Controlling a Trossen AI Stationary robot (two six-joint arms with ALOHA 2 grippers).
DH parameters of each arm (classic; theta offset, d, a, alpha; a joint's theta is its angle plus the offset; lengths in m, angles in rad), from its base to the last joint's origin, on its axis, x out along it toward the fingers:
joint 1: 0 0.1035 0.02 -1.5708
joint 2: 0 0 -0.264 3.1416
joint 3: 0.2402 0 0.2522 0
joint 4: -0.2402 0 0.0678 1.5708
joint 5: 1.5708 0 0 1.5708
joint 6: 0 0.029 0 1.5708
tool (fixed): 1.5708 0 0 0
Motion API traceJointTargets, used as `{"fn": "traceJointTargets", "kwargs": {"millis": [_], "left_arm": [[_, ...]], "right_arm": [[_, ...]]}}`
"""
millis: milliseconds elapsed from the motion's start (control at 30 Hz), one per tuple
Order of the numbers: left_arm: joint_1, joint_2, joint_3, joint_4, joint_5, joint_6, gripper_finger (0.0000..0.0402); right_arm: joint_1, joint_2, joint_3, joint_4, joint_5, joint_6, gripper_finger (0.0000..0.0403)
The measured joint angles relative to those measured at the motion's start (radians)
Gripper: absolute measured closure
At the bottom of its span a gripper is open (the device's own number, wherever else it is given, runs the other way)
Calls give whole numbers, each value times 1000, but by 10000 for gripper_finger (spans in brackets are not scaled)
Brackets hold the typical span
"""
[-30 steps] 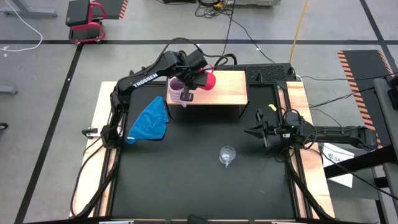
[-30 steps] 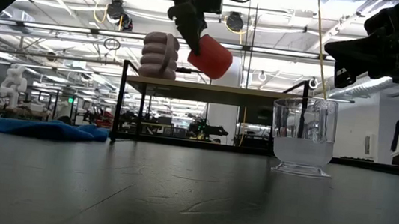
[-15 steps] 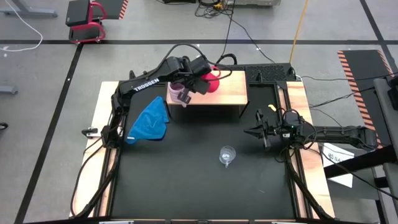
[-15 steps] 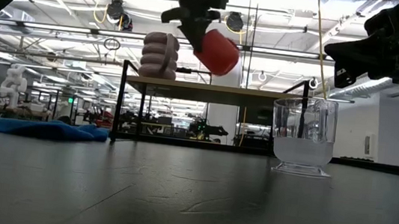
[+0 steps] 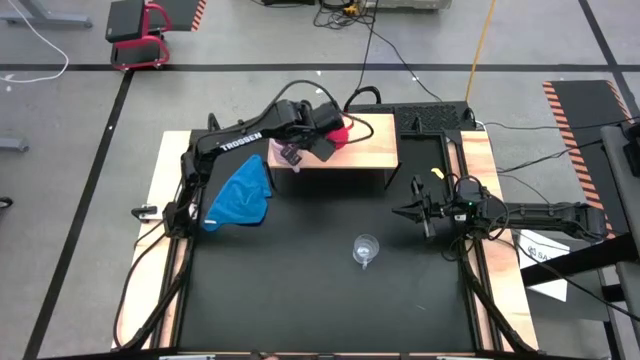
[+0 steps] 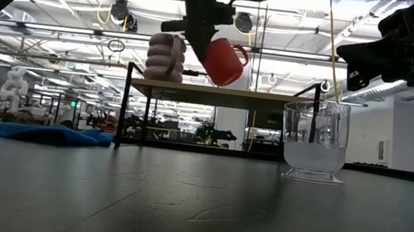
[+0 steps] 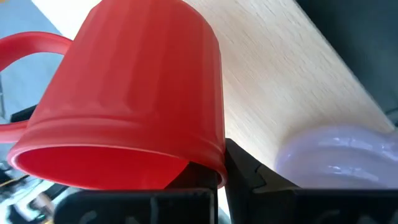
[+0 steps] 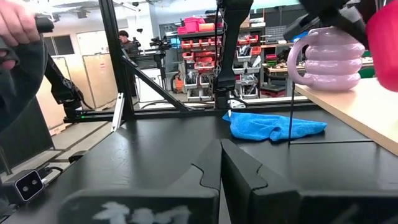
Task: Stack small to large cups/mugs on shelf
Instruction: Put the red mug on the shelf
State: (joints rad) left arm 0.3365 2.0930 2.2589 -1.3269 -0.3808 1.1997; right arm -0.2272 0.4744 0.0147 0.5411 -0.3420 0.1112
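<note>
The table (image 5: 300, 290) carries a black mat, with pale wooden rails along its sides. At its far edge stands the shelf (image 5: 370, 150), a light-wood board on dark legs. A blue cloth (image 5: 240, 192) lies on the mat just beside the shelf's left end.

The left arm (image 5: 235, 138) reaches over the shelf's left part. The left gripper (image 6: 200, 41) has its jaws pinched on the rim of the red mug (image 6: 223, 61), which hangs tilted in the air above the shelf board, clear of it, handle toward the right in the low view. In the left wrist view the red mug (image 7: 124, 99) fills most of the frame, mouth toward the camera, with the board beneath it.

The lilac-pink mug (image 6: 165, 57) stands upright on the shelf's left end, just beside the red mug; whether the two touch cannot be told.

The right arm (image 5: 540, 213) rests low over the table's right side, well apart from the shelf. The right gripper (image 5: 410, 211) has its jaws pressed together on nothing.

The glass cup (image 5: 366, 248) stands upright on the mat near the table's middle, in front of the shelf and near the right gripper.
</note>
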Motion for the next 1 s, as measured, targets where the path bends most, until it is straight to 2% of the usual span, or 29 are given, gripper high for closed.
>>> {"fn": "traceJointTargets", "kwargs": {"millis": [133,400,800,1000], "left_arm": [[-25,0,-21,-1,-63,22,396],[-56,0,-24,-5,-78,40,396],[-76,9,-28,-2,-194,164,396],[-53,9,-99,19,-293,179,396]], "right_arm": [[0,0,0,0,0,0,403],[0,0,0,0,0,0,403],[0,0,0,0,0,0,403],[0,4,0,0,0,0,403]]}}
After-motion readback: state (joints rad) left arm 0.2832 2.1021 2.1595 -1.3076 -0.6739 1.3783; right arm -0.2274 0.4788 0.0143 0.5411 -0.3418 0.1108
